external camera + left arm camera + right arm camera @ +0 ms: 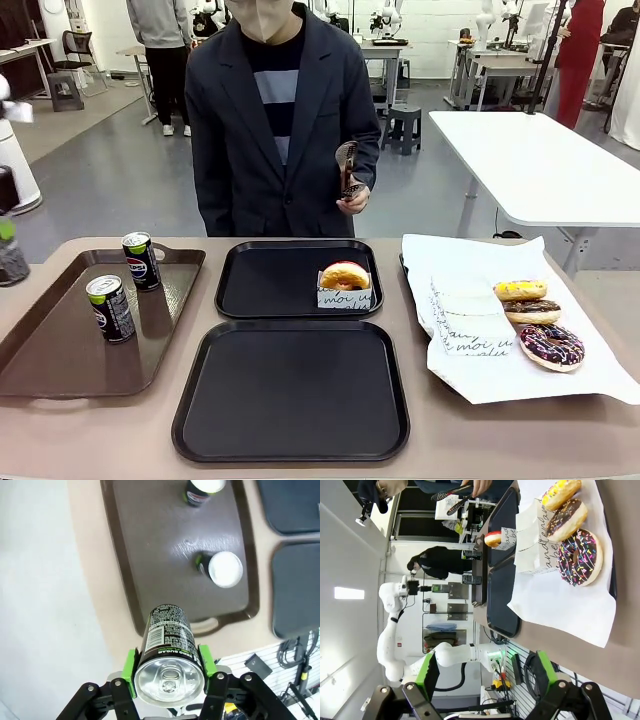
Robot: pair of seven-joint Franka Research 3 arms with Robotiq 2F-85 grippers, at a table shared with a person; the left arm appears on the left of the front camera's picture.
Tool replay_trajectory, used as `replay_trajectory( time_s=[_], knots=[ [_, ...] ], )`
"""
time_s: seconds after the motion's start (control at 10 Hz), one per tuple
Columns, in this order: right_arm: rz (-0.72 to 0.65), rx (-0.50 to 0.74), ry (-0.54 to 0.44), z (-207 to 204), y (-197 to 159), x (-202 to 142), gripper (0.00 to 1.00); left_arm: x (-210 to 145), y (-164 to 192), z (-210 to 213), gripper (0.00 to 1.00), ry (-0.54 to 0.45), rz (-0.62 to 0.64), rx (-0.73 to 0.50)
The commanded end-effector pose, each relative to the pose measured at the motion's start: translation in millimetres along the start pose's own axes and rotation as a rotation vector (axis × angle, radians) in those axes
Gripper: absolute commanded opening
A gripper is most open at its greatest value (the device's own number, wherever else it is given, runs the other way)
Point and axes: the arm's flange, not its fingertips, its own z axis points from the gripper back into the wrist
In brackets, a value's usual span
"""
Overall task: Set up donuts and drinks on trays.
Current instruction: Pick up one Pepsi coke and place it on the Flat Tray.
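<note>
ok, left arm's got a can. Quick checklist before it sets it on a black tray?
1. Grip: the left gripper has its green pads on both sides of the slim black soda can: ok.
2. Drop spot: the far black plastic tray has bare surface left of the golden sleeved donut: ok.
3. Person's hand holds dark tongs beyond the table, off the trays: ok.
4. Right gripper open, nothing between its fingers: ok.
5. Can's height above the table: well clear.

Bright, even overhead light gave soft shadows; glare washed the can tops [225,569]; wrist views bent at edges.
</note>
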Motion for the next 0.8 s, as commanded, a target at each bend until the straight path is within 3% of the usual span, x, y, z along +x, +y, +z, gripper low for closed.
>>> replay_trajectory(
  time_s=[0.0, 0.2, 0.6, 0.7],
  knots=[
    [0.002, 0.0, 0.01, 2.5, -1.0, -3.6, 1.0, -33.8, 0.3, 7.1, 0.0, -0.074, -0.043, -0.019],
    [0.002, 0.0, 0.01, 2.5, -1.0, -3.6, 1.0, -37.2, 8.8, 10.8, 0.0, -0.077, -0.03, -0.053],
    [0.002, 0.0, 0.01, 2.5, -1.0, -3.6, 1.0, -38.4, -0.7, 21.8, 0.0, -0.062, -0.029, -0.005],
    [0.002, 0.0, 0.01, 2.5, -1.0, -3.6, 1.0, -42.6, 2.2, 16.3, 0.58, -0.057, -0.028, -0.016]
  ],
)
